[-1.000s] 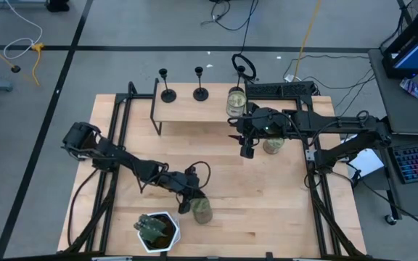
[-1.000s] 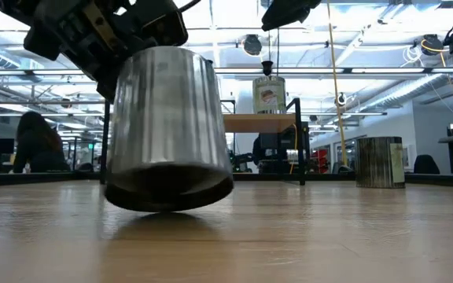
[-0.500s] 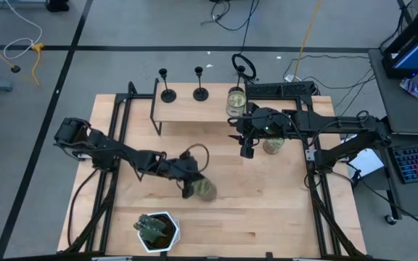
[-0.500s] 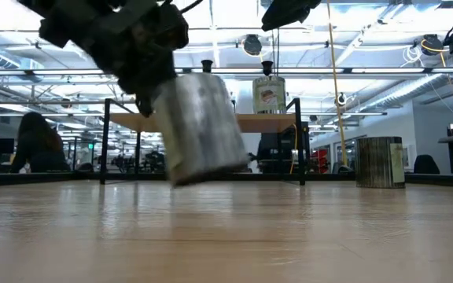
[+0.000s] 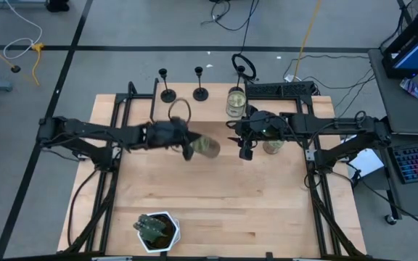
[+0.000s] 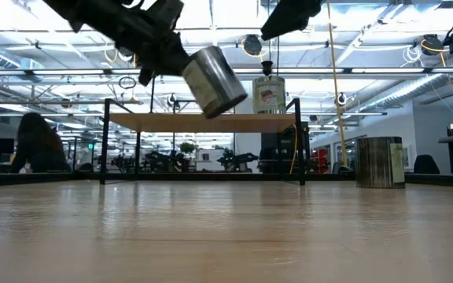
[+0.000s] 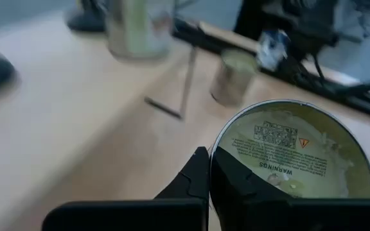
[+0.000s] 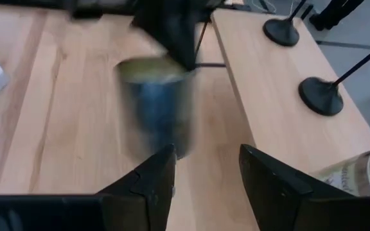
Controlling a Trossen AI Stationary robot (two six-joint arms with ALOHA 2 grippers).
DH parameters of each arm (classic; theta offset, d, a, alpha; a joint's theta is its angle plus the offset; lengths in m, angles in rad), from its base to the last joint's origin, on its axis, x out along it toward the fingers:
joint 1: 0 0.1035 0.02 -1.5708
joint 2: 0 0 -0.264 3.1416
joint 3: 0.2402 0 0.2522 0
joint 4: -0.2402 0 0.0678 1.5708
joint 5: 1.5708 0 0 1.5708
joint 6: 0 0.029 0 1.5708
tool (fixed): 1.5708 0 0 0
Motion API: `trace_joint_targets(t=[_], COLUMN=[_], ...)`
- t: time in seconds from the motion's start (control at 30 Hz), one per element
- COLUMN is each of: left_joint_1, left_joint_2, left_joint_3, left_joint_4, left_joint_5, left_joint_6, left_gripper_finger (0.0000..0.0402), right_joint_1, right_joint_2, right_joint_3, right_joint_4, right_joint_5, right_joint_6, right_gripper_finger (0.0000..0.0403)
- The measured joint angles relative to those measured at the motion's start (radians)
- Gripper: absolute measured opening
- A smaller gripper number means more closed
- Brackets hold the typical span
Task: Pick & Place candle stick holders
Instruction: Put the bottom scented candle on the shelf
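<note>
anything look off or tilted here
Yes: the left gripper is shut on a tin and carries it tilted in the air, near the raised shelf. The task names the candle stick holders, which stand upright and untouched on that shelf. The right gripper hangs open nearby.

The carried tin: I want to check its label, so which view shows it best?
The left wrist view: the tin fills it, warning label readable, clamped in the left hand. The high view shows it small, the low view tilted in the air, the right wrist view blurred.
</note>
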Motion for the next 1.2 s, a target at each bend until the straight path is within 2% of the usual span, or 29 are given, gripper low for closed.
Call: trace_joint_targets(t=[0.13,0.23,0.43,0.57,0.73,1.2], left_joint_1=[0.075,0.131,0.253,0.31,0.349,0.391], left_joint_2=[-0.024,-0.016,0.05,0.114,0.177,0.189], left_joint_3=[0.105,0.22,0.414,0.47,0.505,0.513], left_joint_4=[-0.139,-0.316,-0.551,-0.607,-0.601,-0.618], left_joint_5=[-0.027,-0.067,-0.083,-0.065,-0.02,0.028], left_joint_6=[0.04,0.068,0.017,0.016,0.013,0.024], left_gripper_finger=[0.0003,0.0003,0.0003,0.0002,0.0002,0.0007], right_joint_1=[0.0,0.0,0.0,0.0,0.0,0.0], right_joint_2=[0.0,0.0,0.0,0.0,0.0,0.0], right_joint_3=[-0.003,-0.003,-0.003,-0.003,-0.003,-0.003], right_joint_4=[0.005,0.012,0.011,0.011,0.007,-0.005], right_joint_5=[0.0,0.0,0.0,0.0,0.0,0.0], right_joint_6=[-0.005,-0.027,-0.027,-0.027,-0.027,-0.015], right_gripper_finger=[0.0165,0.0165,0.0165,0.0165,0.0165,0.0165])
